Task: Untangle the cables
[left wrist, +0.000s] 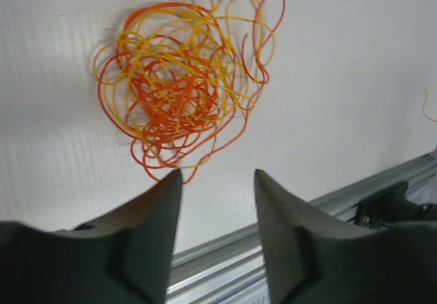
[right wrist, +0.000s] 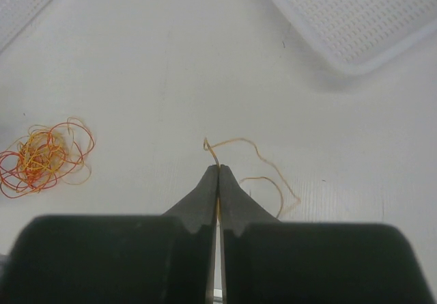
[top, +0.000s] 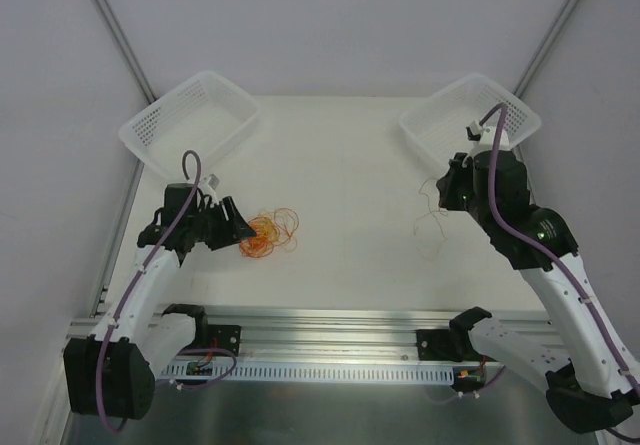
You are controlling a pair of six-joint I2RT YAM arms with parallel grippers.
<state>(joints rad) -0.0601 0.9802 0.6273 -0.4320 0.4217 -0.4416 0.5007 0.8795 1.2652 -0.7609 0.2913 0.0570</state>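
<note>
A tangled ball of thin orange-yellow and red cables (top: 268,233) lies on the white table, left of centre. In the left wrist view the tangle (left wrist: 177,85) sits just beyond my left gripper (left wrist: 218,172). Its jaws stand apart with nothing between them, and the left fingertip (left wrist: 174,181) is right at the lowest red loop. My left gripper (top: 238,233) is directly left of the ball. My right gripper (right wrist: 218,169) is shut on a single orange-yellow cable (right wrist: 263,164), which curls out past the tips. From above, that cable (top: 432,227) dangles below the right gripper (top: 447,197).
A white mesh basket (top: 190,125) stands at the back left and another (top: 470,120) at the back right, just behind the right arm. An aluminium rail (top: 330,320) runs along the table's near edge. The tangle (right wrist: 41,159) also shows far left in the right wrist view.
</note>
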